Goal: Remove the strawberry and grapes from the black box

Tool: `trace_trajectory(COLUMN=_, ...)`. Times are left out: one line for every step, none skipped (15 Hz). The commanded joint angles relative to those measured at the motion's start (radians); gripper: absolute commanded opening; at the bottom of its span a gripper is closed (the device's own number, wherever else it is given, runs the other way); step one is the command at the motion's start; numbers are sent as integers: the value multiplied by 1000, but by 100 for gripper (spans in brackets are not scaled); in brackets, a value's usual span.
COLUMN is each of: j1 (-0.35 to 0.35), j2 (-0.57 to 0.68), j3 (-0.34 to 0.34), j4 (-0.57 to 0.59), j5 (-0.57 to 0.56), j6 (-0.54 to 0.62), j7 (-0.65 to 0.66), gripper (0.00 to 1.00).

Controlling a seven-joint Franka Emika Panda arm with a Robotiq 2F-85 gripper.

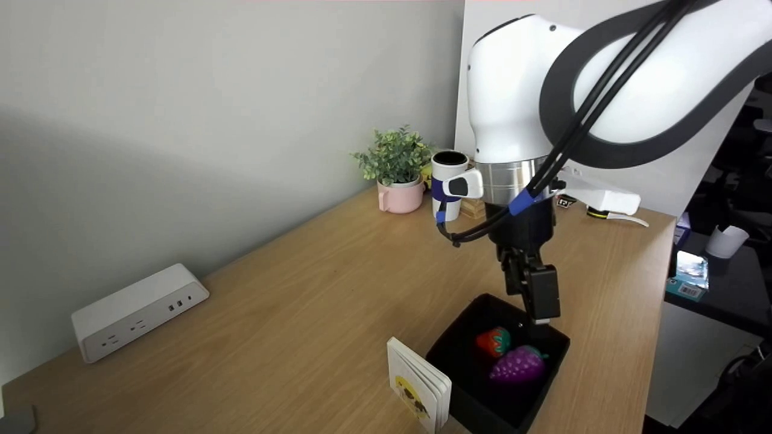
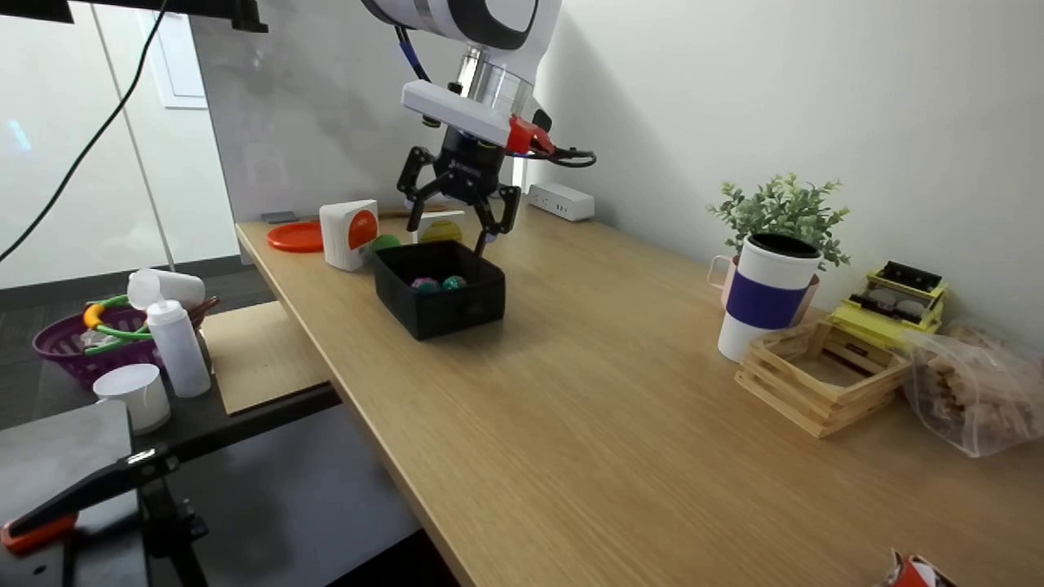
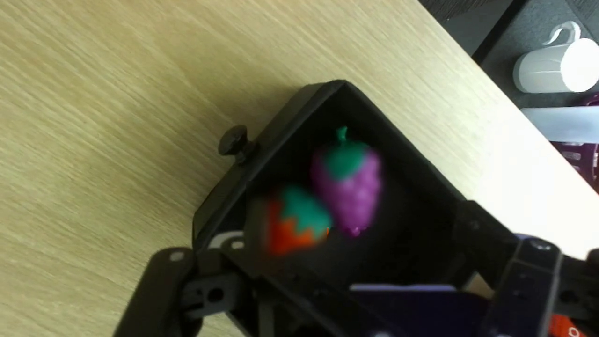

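Lying in the box (image 1: 461, 361) are the strawberry (image 1: 493, 342) and the grapes (image 1: 515, 366), side by side toward the box wall that carries the knob (image 3: 234, 140). The grapes rest on their side: their long axis runs from a stem aimed at the box's corner, where the knobbed wall meets the one along the edge of the bench (image 2: 620, 342), to a narrower tip pointing back into the box. The strawberry turns its cap toward the grapes and its red end away from them.

The grapes are purple and bumpy, with a smooth green cap and a short green stem. The strawberry is red-orange under a jagged green cap and looks smaller. The box is plain black and low-walled.

Above the box, in an exterior view, the fingers (image 2: 509, 208) stand spread and released; whether a fingertip meets the rim, I cannot tell.

In an exterior view the box's front wall (image 2: 453, 314) hides all but the tops of both fruits. In the wrist view they are blurred, and the fingers cover part of the box. Beside the box, the book (image 1: 416, 389) covers some of its outer side. Whether the two fruits touch is hard to make out.
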Motion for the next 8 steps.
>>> trace_trajectory(j1=-12, j2=39, j3=17, j4=30, j5=-2, j6=26, j7=4, gripper=100)
trace_trajectory(j1=-13, j2=45, j3=20, j4=34, j5=3, j6=37, j7=6, gripper=100)
trace_trajectory(j1=-13, j2=51, j3=22, j4=37, j5=4, j6=46, j7=5, gripper=100)
trace_trajectory(j1=-13, j2=59, j3=25, j4=42, j5=8, j6=60, j7=5, gripper=100)
trace_trajectory(j1=-14, j2=67, j3=28, j4=45, j5=12, j6=76, j7=5, gripper=100)
trace_trajectory(j1=-14, j2=78, j3=32, j4=49, j5=14, j6=92, j7=8, gripper=100)
trace_trajectory(j1=-11, j2=86, j3=34, j4=55, j5=13, j6=104, j7=15, gripper=100)
trace_trajectory(j1=-8, j2=98, j3=35, j4=62, j5=9, j6=116, j7=25, gripper=100)
